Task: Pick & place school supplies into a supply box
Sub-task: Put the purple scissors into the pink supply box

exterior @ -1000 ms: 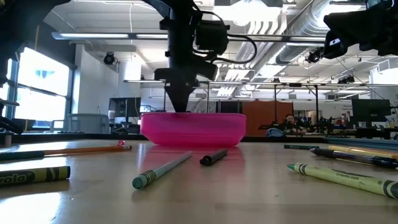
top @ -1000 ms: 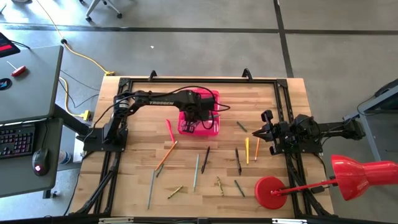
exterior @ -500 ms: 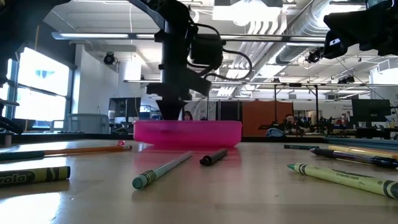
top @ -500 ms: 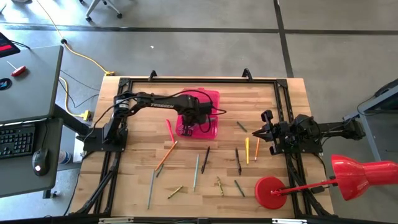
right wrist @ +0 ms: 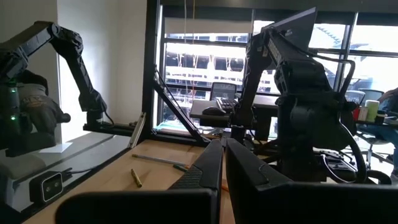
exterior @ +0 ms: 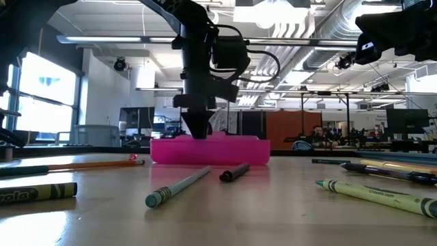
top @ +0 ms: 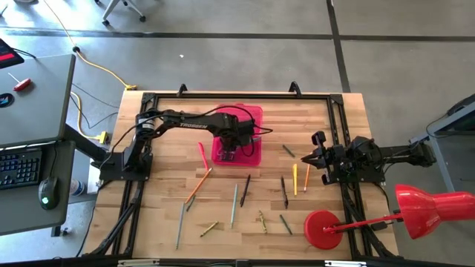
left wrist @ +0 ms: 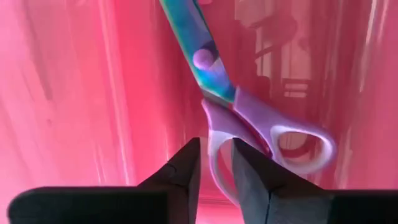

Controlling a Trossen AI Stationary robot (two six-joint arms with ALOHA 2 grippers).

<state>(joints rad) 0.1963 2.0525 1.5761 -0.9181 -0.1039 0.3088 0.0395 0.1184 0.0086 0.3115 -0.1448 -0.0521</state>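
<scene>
I'm at the drop-off step: my left claw [top: 228,152] is down inside the pink box [top: 253,117], which sits toward the far middle of the table [top: 319,111], and the left wrist view shows the purple-handled scissors [left wrist: 249,118] lying on the pink floor of the box. The fingers stand a narrow gap apart with part of one handle loop showing between them; I read that as just letting go, but I can't tell for sure whether they're touching the handle. In the low view the claw points straight down into the box. My right claw [top: 308,159] is parked at the right side of the table, fingers shut, holding nothing. Plenty left to do: pencils and pens are scattered on the near half, e.g. an orange pencil [top: 198,185], a grey one [top: 234,205], a dark pen [top: 245,190] and a pink one [top: 202,155] just beside the box. Next move, as I see it: open a bit wider, lift straight up clear of the box wall without dragging the scissors, then go for the nearest loose one, probably the pink pen.
</scene>
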